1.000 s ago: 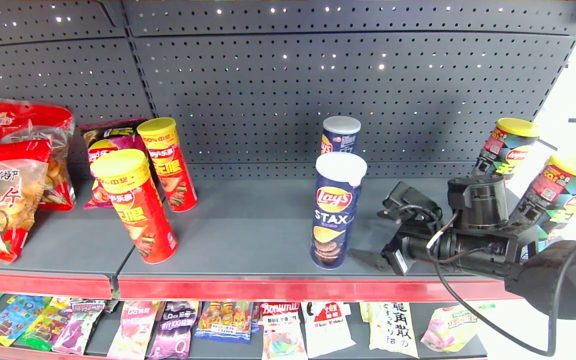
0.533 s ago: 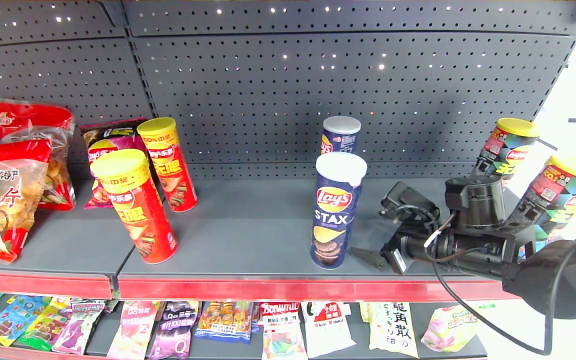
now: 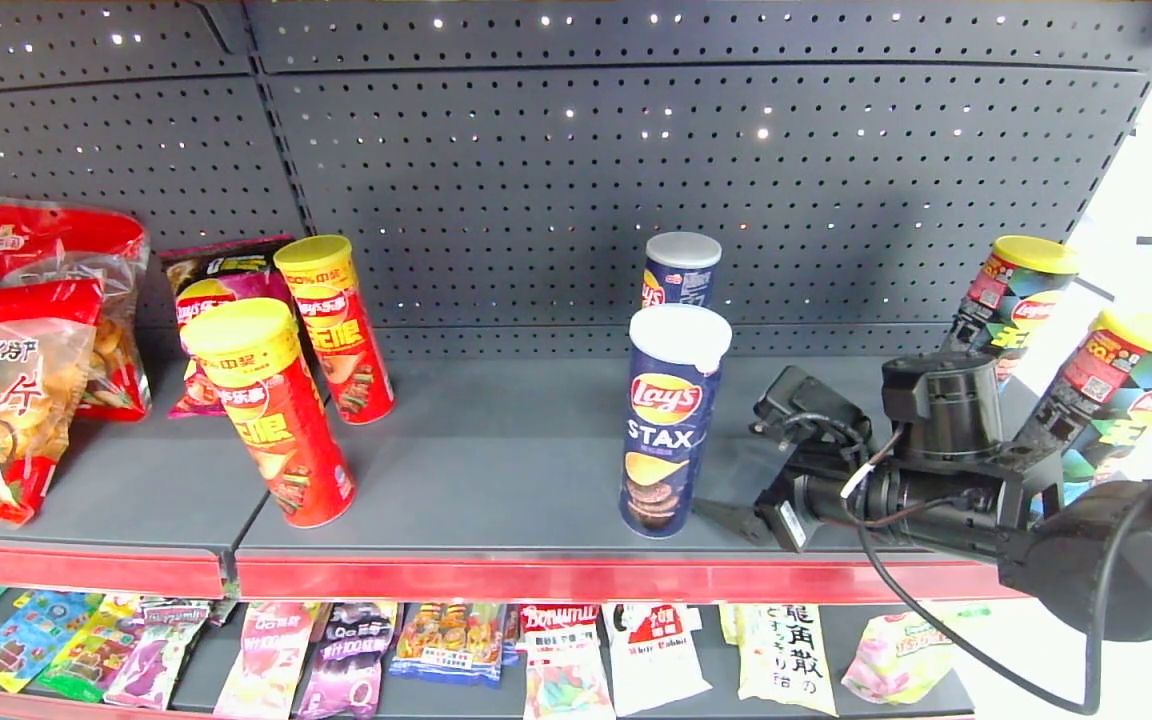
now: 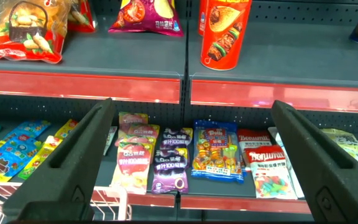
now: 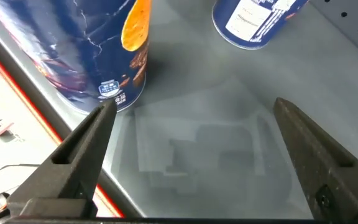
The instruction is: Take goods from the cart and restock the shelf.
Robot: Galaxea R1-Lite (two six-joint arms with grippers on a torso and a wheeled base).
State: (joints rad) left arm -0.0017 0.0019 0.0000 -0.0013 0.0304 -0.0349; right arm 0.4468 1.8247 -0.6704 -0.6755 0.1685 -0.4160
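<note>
Grey pegboard [image 3: 636, 180] backs the shelf [image 3: 496, 470]. Left tool [image 4: 191, 104] gapes wide and empty, facing candy packets [image 4: 166, 165] on the lower shelf. Up top sit red snack bags [image 3: 16, 390], 2 red canisters [image 3: 271, 420], then the rear blue canister [image 3: 681, 270] and front blue canister [image 3: 671, 420], upright near the red edge. Just beside it, the right tool [image 3: 751, 450] is spread wide, holding nothing. 2 multicoloured canisters [image 3: 1011, 290] stand farthest right.

Just beside the black right gripper [image 5: 194, 104], a dark blue can [image 3: 671, 430] with a white lid and a yellow-and-red emblem. Farther off past it, red cans [image 3: 271, 430] with yellow lids. Grey shelf [image 3: 496, 450], red front strip, back panel [image 3: 636, 180] dotted with holes.
</note>
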